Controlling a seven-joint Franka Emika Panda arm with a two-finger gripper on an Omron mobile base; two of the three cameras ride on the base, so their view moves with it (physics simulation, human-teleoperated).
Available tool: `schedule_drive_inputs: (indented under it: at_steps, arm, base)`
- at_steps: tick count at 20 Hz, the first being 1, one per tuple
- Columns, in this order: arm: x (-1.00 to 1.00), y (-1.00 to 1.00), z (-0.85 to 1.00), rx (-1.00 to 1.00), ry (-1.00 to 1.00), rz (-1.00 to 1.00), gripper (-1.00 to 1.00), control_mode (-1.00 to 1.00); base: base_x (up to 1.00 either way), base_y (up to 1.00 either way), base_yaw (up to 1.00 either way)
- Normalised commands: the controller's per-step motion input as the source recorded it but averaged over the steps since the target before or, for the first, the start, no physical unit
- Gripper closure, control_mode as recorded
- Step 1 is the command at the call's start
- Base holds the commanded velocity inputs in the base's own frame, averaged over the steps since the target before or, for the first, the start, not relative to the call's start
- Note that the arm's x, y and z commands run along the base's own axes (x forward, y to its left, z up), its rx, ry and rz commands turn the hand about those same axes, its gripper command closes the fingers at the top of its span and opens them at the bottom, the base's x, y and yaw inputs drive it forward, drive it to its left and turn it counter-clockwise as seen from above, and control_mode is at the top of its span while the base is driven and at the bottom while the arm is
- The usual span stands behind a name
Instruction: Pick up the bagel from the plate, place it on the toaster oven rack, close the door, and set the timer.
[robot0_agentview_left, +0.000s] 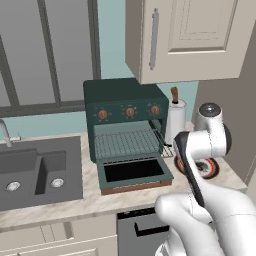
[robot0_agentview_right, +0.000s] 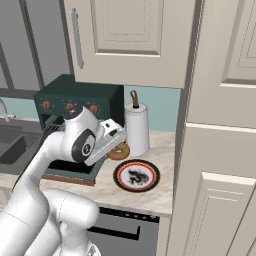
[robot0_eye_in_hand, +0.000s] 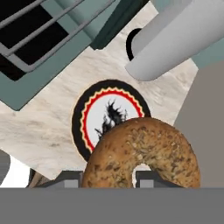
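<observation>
The bagel (robot0_agentview_right: 119, 150), a golden-brown seeded ring, hangs in the air with my gripper (robot0_agentview_right: 115, 142) shut on it, up and to the left of the plate (robot0_agentview_right: 118, 176). In the hand view the bagel (robot0_eye_in_hand: 144, 153) sits between my fingertips (robot0_eye_in_hand: 70, 179) and covers part of the red-rimmed plate (robot0_eye_in_hand: 79, 118) on the counter below. The dark green toaster oven (robot0_agentview_left: 125, 95) stands to the left. Its door (robot0_agentview_left: 134, 172) lies folded down open, and the wire rack (robot0_agentview_left: 127, 142) is bare and slid partly out over it.
A white paper-towel roll (robot0_agentview_right: 136, 127) stands just right of the oven, behind the plate. A beige wall cabinet (robot0_agentview_left: 185, 35) hangs over the oven, and a tall cabinet (robot0_agentview_right: 220, 150) walls off the right. A grey sink (robot0_agentview_left: 35, 172) lies to the left.
</observation>
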Motion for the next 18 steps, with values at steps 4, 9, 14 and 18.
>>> schedule_drive_inputs:
  at_steps: [4, 9, 14, 18]
  arm:
    - [-0.45, 0.67, 0.87, 0.01, 0.11, 0.00, 1.00, -1.00]
    - [-0.27, 0.71, 0.40, 0.00, 0.04, 0.00, 1.00, -1.00]
    - [0.06, 0.75, 0.01, 0.00, 0.14, 0.00, 1.00, -1.00]
    - [0.22, 0.89, -0.01, 0.00, 0.14, 0.00, 1.00, -1.00]
  base:
    - [0.00, 0.00, 0.00]
    - [0.00, 0.00, 0.00]
    - [0.00, 0.00, 0.00]
    - [0.00, 0.00, 0.00]
